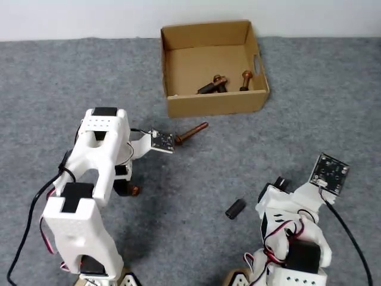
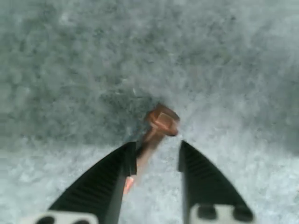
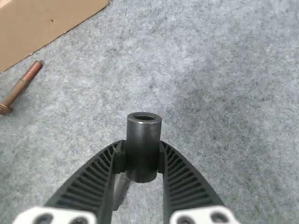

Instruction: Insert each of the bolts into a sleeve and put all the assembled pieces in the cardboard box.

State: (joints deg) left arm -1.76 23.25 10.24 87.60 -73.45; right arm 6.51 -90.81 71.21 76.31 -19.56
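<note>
In the left wrist view my left gripper (image 2: 157, 144) is open and low over the carpet. A copper bolt (image 2: 160, 123) lies between its fingers, its shaft against one finger and its hex head just past the tips. The same bolt's head (image 1: 134, 190) peeks out beside the left arm in the high view. My right gripper (image 3: 141, 149) is shut on a black sleeve (image 3: 143, 140), bore end pointing away. Another sleeve (image 1: 236, 208) sits just left of the right arm. A second bolt (image 1: 191, 133) lies loose in front of the cardboard box (image 1: 214, 104).
Inside the box lie assembled bolt-and-sleeve pieces (image 1: 213, 85) and another (image 1: 246, 79). In the right wrist view the loose bolt (image 3: 18, 88) and a box corner (image 3: 42, 18) lie ahead. Grey carpet covers the table, and a white wall runs along the back.
</note>
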